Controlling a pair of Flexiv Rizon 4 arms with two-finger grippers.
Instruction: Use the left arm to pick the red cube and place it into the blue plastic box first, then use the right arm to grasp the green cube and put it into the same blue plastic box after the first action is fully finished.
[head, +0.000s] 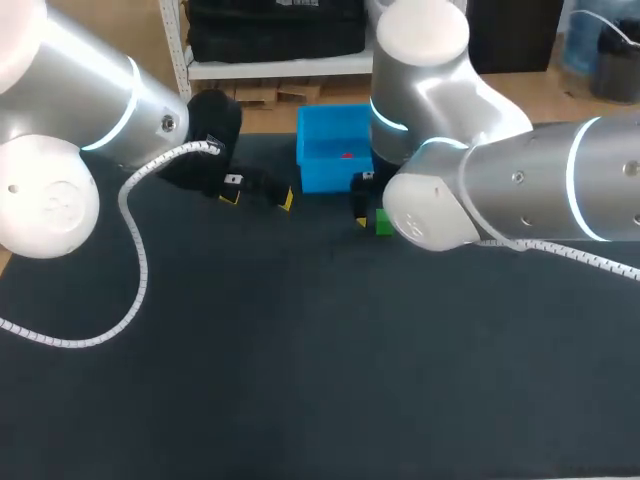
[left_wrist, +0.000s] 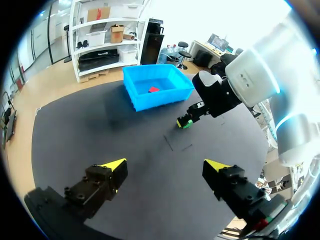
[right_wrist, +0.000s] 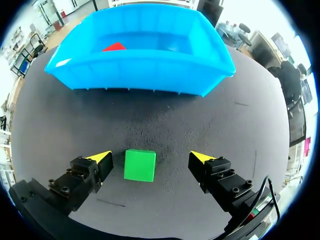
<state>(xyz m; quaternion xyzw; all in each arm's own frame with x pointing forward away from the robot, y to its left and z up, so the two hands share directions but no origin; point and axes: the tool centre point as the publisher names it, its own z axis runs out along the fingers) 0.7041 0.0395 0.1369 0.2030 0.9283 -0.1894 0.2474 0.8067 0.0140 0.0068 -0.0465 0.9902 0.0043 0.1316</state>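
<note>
- Right wrist view puts the green cube on the worktop between my right jaws. They stand wide apart and touch neither side of it, lined up, I judge, for the second pick.
- The red cube lies inside the blue plastic box, so the first placement looks done.
- My left jaws are spread and empty, well back from the box, likely to leave room.
- Count: one red cube, one green cube, one box, two sets of jaws.

Glossy plastic blue box; matt dark table mat.
</note>
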